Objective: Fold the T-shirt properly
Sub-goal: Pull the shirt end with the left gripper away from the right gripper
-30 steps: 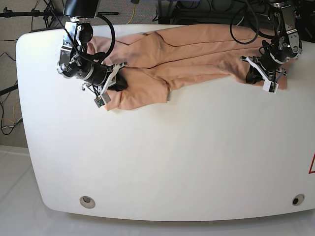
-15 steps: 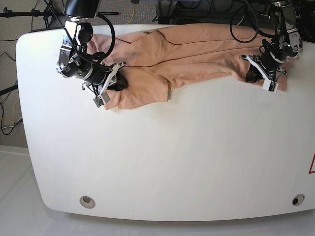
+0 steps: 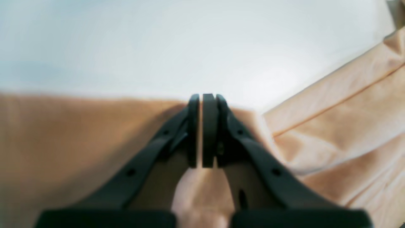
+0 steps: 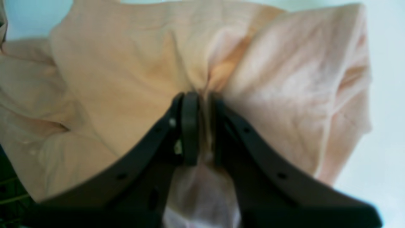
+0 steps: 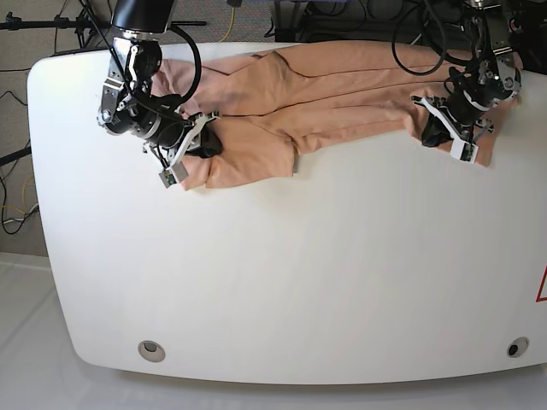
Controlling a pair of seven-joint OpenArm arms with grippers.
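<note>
The salmon-pink T-shirt (image 5: 325, 85) lies bunched in a long crumpled band along the far edge of the white table (image 5: 299, 273). My right gripper (image 5: 208, 145) is at the band's left end, where the cloth spreads widest. In the right wrist view its jaws are shut on a pinched fold of the T-shirt (image 4: 126, 63). My left gripper (image 5: 436, 132) is at the band's right end. The left wrist view shows its pads pressed together on the cloth's near edge (image 3: 348, 120), with bare table (image 3: 158, 47) beyond. No print shows.
Cables and stands crowd the floor behind the table's far edge. Two round holes sit in the near corners (image 5: 151, 349) (image 5: 516, 347). A red mark (image 5: 542, 286) shows at the right edge. The shirt takes up only the far strip of the table.
The left gripper has shifted a little inward, and the right one has barely moved. Both grips hold.
</note>
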